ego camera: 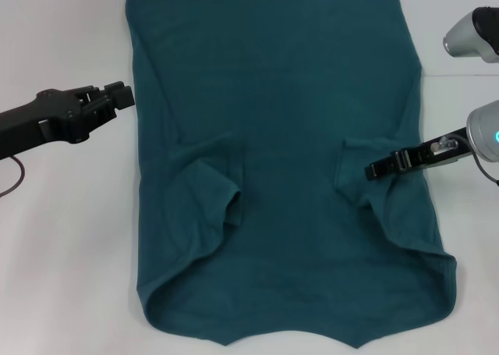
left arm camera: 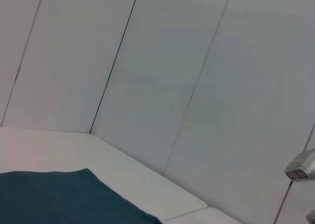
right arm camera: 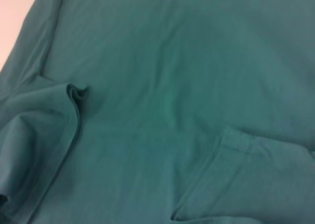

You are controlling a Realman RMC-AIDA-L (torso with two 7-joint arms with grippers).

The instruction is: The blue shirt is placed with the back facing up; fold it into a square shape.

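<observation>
The blue shirt (ego camera: 273, 136) lies flat on the white table (ego camera: 62, 253), plain side up, with both sleeves folded inward over the body. The left folded sleeve (ego camera: 207, 191) bunches near the middle left. My right gripper (ego camera: 373, 169) hovers low over the right folded sleeve (ego camera: 352, 154), pointing toward the shirt's centre. My left gripper (ego camera: 125, 95) is held just off the shirt's left edge, above bare table, shut on nothing. The right wrist view is filled by the shirt (right arm camera: 172, 76) with a hemmed sleeve edge (right arm camera: 236, 140). A corner of the shirt (left arm camera: 59, 194) shows in the left wrist view.
White table surrounds the shirt on the left and right. The shirt's neckline lies toward the table's front edge. Pale wall panels (left arm camera: 172, 76) stand behind the table. Part of the right arm (ego camera: 475, 35) sits at the far right.
</observation>
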